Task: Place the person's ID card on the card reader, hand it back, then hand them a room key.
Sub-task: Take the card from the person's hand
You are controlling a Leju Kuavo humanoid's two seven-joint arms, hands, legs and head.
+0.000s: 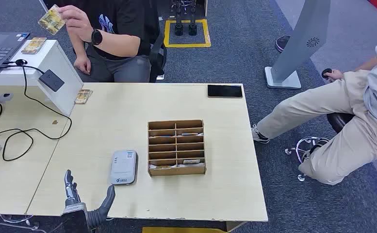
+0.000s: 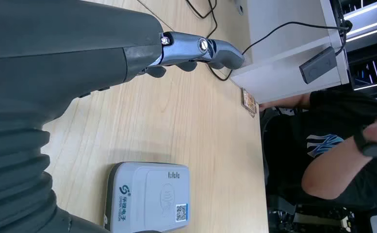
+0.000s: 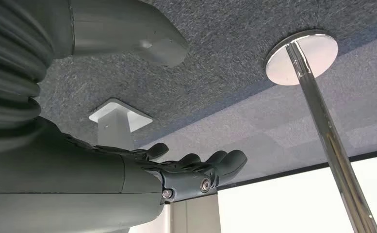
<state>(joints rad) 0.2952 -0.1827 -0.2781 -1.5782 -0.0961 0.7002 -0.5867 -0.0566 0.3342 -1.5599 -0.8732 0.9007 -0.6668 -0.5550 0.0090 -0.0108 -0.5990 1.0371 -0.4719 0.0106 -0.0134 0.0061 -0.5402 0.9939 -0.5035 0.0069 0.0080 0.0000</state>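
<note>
Head view gives us the ID card (image 1: 51,20), held up in a person's hand (image 1: 74,19) beyond the far left corner of the bench (image 1: 225,194). We see the card reader (image 1: 123,167) lying flat near the front edge, just left of a wooden slotted organizer (image 1: 176,147). Our left hand (image 1: 82,204) hovers at the front edge beside the reader, fingers (image 2: 210,48) spread and holding nothing. Our right hand (image 3: 196,170) hangs over grey carpet, fingers loosely extended and empty.

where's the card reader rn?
Head view: the card reader lies flat on the table near its front edge, just left of the wooden slotted organizer, ahead-right of the left robot hand.
</note>
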